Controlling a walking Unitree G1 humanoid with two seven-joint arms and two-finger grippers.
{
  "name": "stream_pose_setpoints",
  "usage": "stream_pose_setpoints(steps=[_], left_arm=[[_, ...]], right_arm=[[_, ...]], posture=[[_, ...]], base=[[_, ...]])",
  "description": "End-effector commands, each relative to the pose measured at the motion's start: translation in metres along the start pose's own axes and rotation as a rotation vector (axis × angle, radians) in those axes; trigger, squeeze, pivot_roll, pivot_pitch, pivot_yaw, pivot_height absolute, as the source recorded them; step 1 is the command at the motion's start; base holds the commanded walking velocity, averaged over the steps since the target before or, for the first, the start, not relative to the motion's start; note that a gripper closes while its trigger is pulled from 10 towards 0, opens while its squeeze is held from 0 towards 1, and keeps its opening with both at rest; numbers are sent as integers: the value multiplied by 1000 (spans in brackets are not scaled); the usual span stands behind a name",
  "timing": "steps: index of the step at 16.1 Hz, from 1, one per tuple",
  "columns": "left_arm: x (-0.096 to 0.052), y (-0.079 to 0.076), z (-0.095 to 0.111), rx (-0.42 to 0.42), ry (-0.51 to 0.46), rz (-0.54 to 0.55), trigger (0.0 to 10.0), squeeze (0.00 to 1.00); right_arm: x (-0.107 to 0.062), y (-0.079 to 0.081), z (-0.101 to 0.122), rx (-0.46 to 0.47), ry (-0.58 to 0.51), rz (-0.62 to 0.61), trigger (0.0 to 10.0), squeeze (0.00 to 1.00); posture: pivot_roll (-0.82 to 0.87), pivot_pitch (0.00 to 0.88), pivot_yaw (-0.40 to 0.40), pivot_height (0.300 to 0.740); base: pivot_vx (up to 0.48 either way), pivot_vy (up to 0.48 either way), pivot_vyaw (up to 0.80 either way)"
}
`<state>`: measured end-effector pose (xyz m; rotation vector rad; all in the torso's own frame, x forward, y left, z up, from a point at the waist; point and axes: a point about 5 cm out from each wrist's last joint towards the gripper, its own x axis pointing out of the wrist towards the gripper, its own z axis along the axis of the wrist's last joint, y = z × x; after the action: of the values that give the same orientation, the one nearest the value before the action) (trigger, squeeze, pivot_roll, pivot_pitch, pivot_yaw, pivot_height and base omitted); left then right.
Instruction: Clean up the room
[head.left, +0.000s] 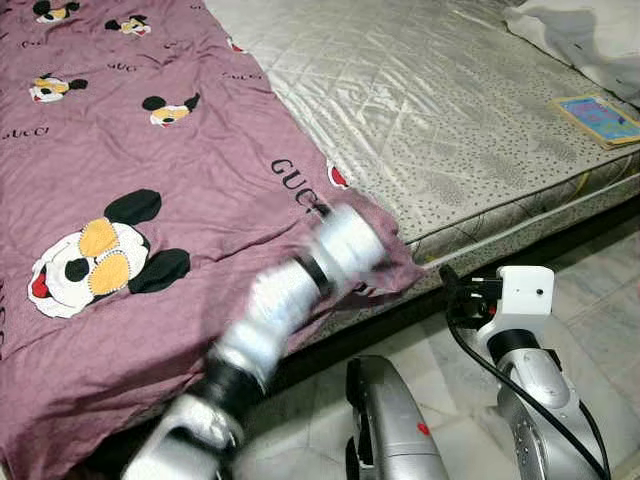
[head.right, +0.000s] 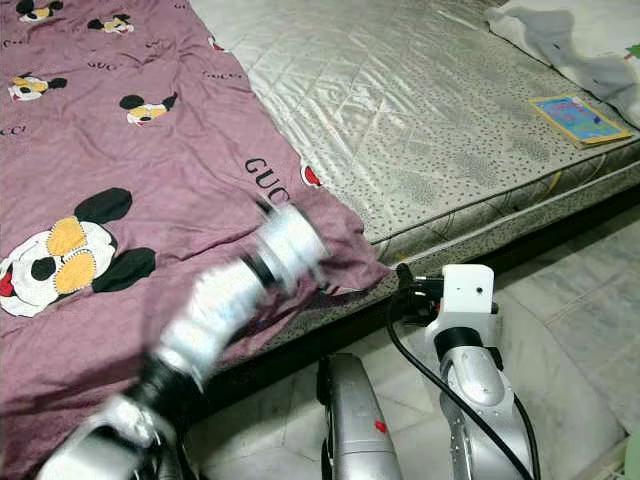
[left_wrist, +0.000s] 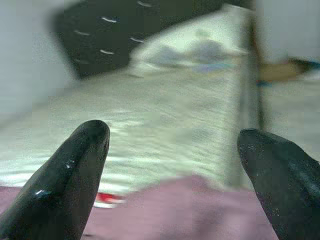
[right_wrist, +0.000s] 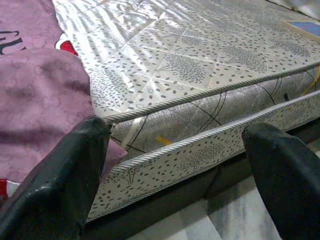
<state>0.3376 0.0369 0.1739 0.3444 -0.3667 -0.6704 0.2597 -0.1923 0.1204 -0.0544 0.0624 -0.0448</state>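
Blanket (head.left: 120, 150) on the bed, its loose corner hanging by the robot's arms.

The left gripper (left_wrist: 172, 165) has its two fingers spread wide with nothing between them, and the purple blanket edge lies just under and ahead of it. The left arm (head.left: 290, 300) is blurred and reaches over that corner, so it looks like the nearer arm. The right gripper (right_wrist: 175, 165) is also spread wide and holds nothing. It sits low beside the bed, with the corner just off its left finger. The blanket covers the left part of the mattress (head.left: 430, 110). Its long way runs from the robot toward the far end of the bed, and its corner points down at the floor (head.left: 600, 300). A book (head.left: 598, 118) lies well apart on the right.
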Motion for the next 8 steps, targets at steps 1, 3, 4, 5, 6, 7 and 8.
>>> stream_pose_setpoints(steps=[1,3,4,5,6,7,8], left_arm=[[-9,22,-17,-30,71,126,10000,0],[-18,37,-37,-62,194,187,10000,0],[-23,42,-49,-99,267,215,10000,0],[-28,44,-62,-131,350,225,10000,0],[-30,44,-69,-161,394,236,10000,0],[-33,39,-83,-180,509,202,10000,0],[-33,39,-87,-198,538,210,10000,0]], right_arm=[[-2,1,-2,7,4,-6,10000,0],[-5,-1,-2,8,6,-10,10000,0],[-7,-3,-2,7,9,-14,10000,0],[-9,-6,-2,4,11,-21,10000,0],[-10,-6,-2,3,13,-24,10000,0],[-14,-9,-3,-1,19,-31,10000,0],[-16,-9,-4,-1,21,-33,10000,0]], posture=[[-170,119,-16,518],[-182,127,-13,518],[-189,132,-11,518],[-198,142,-8,518],[-205,147,-8,518],[-213,157,-6,518],[-224,161,-3,518]], base=[[0,0,0],[0,0,0],[0,0,0],[0,0,0],[0,0,0],[0,0,0],[0,0,0]])
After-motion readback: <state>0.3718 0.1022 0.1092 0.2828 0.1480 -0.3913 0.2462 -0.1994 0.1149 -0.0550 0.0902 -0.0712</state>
